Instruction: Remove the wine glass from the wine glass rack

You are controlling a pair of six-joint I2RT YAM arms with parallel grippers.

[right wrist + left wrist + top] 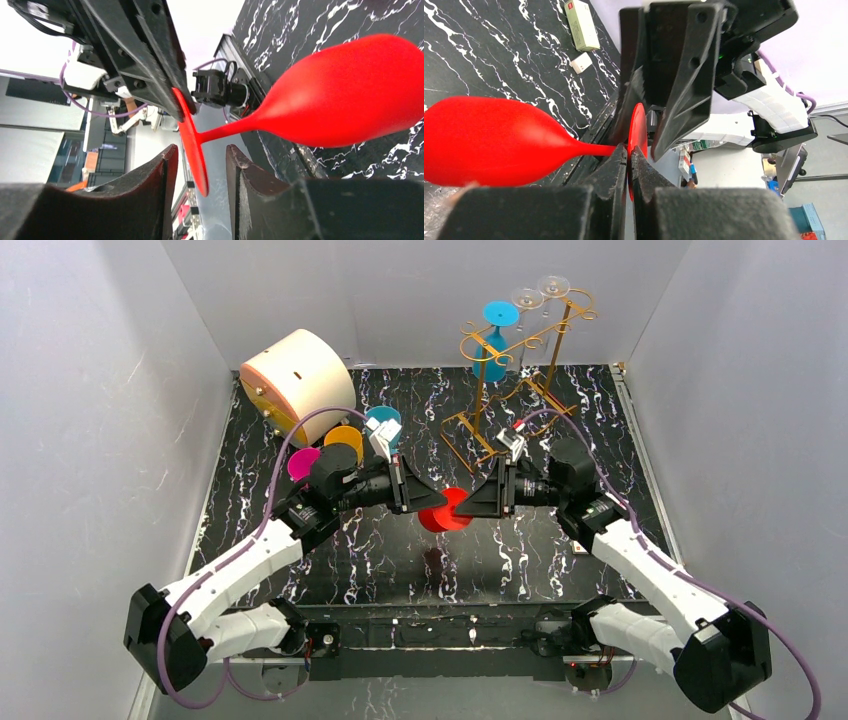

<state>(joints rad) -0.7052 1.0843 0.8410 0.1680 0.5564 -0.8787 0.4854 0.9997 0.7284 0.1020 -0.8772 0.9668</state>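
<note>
Hanging over the black marbled table (500, 565), well apart from the tall gold wire wine glass rack (556, 352), the red plastic wine glass (441, 515) is clenched by its foot in the left gripper (629, 151). The right gripper (201, 150) has its jaws parted around that foot, so it should back straight off without clipping the disc.

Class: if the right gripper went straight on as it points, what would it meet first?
Likely the foot of the red wine glass, between its open jaws; the left gripper sits just behind.
</note>
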